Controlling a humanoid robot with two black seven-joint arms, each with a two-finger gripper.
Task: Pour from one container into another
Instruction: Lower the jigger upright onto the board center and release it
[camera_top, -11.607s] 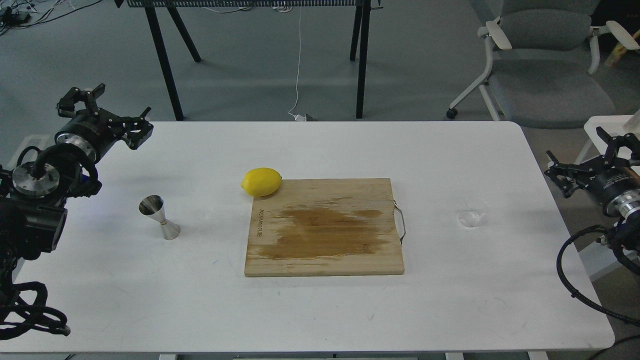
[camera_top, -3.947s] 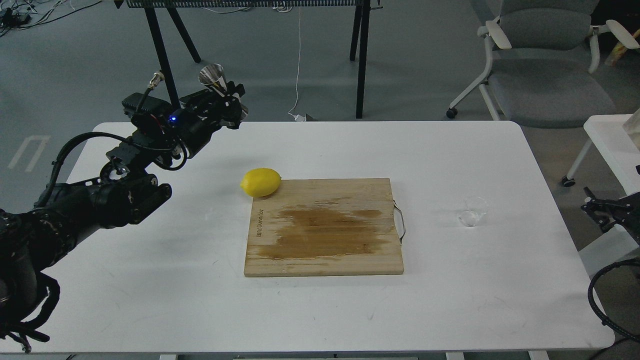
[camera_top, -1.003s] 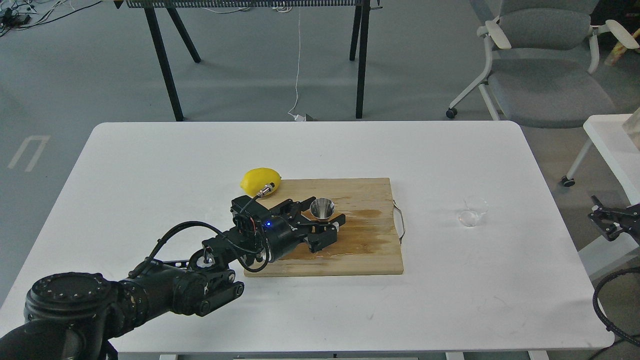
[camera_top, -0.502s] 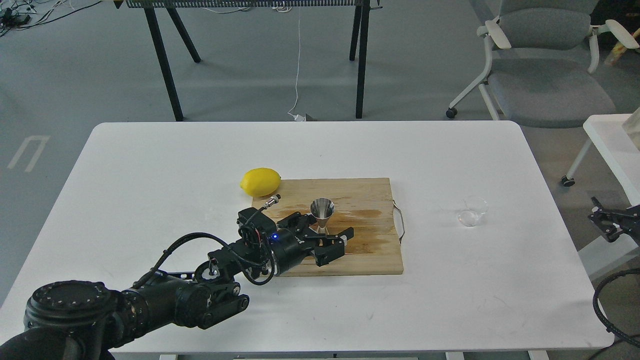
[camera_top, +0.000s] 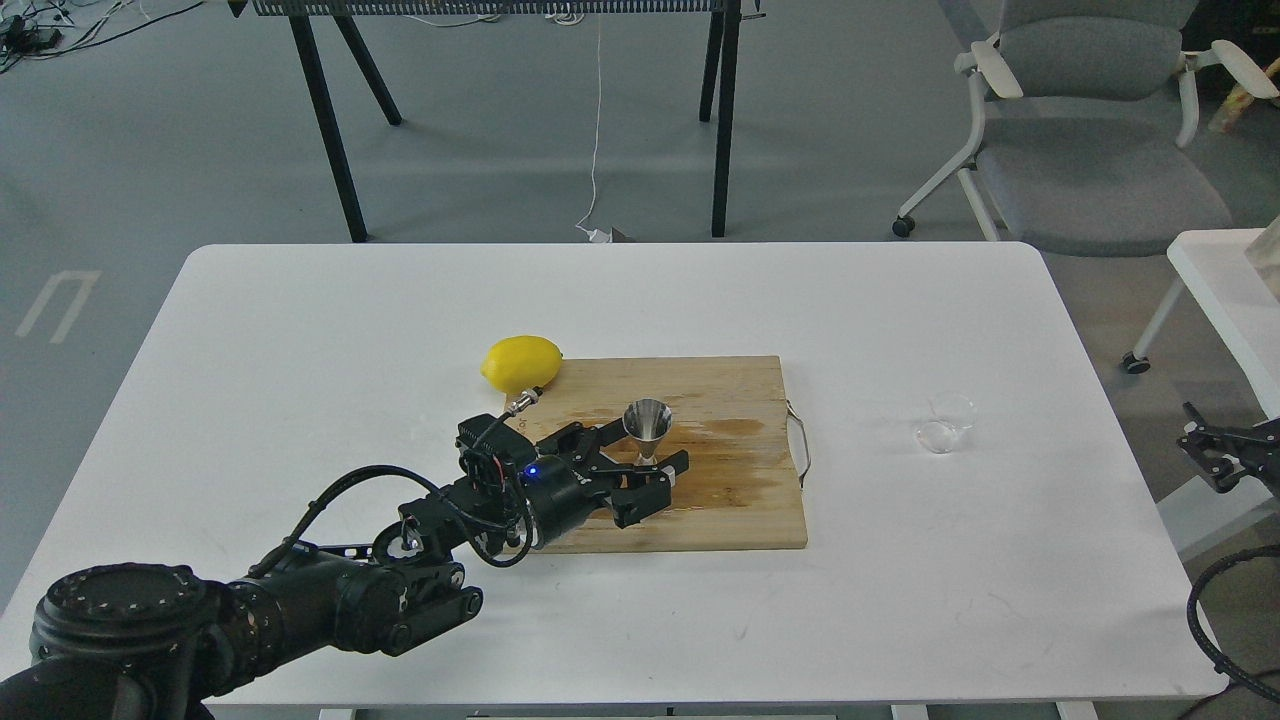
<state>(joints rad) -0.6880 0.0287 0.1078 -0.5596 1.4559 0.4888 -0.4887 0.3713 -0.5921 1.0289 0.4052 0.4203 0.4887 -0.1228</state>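
Black and bulky, the left arm reaches in across the near-left of the white table (camera_top: 300, 330) toward the wooden cutting board (camera_top: 730, 500), which sits mid-table and serves as the marker for everything else. The left gripper (camera_top: 632, 463) hangs over the board's near-left part with its fingers spread, one on either side of the steel jigger (camera_top: 647, 427); whether they touch it cannot be told. The jigger stands upright on the board, wide mouth up, and what it holds cannot be made out from here. A dark wet stain spreads over the board's middle, and a wire handle (camera_top: 800, 440) juts from its right edge. Well to the right of the board, alone on the table, stands the small clear cup (camera_top: 944, 424), upright; its contents cannot be made out. Off the table's right edge, the right gripper (camera_top: 1215, 455) hangs low, too small and dark to judge. Touching the board's far-left corner lies a yellow lemon (camera_top: 521, 363). Beyond the board, past the table, stand black desk legs (camera_top: 325, 120) and a grey office chair (camera_top: 1085, 130).
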